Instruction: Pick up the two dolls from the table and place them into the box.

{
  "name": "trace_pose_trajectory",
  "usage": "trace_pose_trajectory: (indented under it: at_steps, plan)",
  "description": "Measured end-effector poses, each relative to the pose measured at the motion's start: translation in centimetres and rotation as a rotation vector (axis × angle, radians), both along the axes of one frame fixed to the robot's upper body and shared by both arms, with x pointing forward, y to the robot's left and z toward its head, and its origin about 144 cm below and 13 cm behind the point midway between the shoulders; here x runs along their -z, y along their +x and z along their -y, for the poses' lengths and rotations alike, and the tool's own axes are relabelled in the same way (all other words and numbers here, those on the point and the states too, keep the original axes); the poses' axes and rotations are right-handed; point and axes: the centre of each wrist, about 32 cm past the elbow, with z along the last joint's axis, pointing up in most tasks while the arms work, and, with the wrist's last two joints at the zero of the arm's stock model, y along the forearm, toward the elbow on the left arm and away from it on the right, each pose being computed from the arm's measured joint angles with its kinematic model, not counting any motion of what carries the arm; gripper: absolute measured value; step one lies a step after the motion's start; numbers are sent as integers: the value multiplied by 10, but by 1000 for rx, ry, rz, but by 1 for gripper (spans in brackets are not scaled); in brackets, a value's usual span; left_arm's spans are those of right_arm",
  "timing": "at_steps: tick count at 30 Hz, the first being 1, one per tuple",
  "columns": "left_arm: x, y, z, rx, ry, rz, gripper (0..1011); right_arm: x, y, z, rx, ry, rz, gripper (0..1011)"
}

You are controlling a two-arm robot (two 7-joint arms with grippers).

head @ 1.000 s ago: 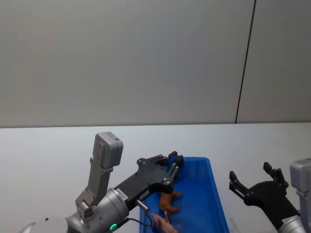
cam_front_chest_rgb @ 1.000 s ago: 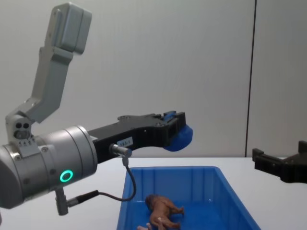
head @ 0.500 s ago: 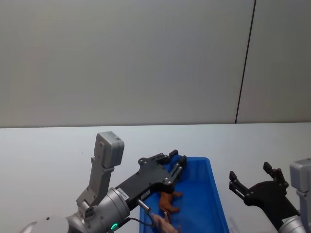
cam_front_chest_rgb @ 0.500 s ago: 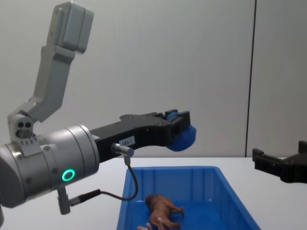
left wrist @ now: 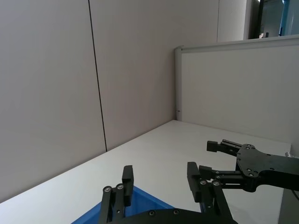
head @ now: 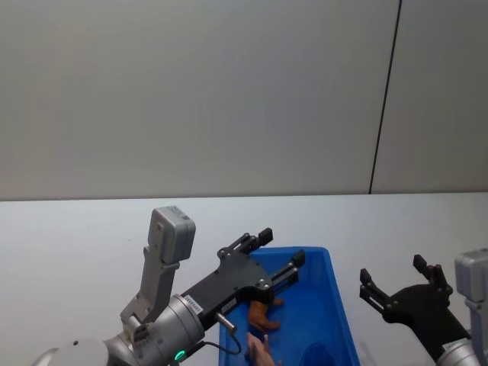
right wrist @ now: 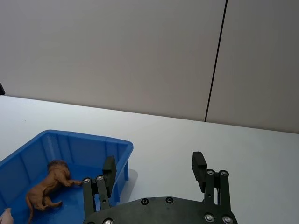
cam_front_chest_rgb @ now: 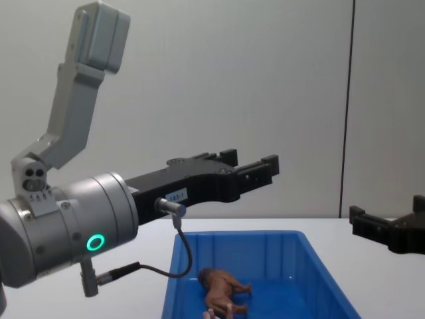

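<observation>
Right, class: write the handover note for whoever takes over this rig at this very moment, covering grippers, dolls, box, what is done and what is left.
Left gripper: open and empty, above the far end of the box.
Right gripper: open and empty, over the table to the right of the box.
Brown doll: lying on the box floor.
Pale pink doll: only partly seen at the near end, apparently inside the box beside the brown one.
Done: both dolls seem to be in the box.
Left: probably only to confirm the pink doll is fully inside and pull the arms back.
</observation>
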Motion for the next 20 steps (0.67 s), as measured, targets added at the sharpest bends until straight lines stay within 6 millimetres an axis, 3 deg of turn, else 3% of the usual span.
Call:
trace_pose_trajectory:
  at_steps: [4, 10, 20]
  plan:
    - [0, 0, 0, 0, 0, 0, 826, 0, 0, 0, 0, 0, 0, 1001]
    - [0, 0, 0, 1, 0, 0, 992, 0, 0, 0, 0, 0, 0, 1001]
    - [0, 0, 0, 1, 0, 0, 1001, 0, 0, 0, 0, 0, 0, 1001]
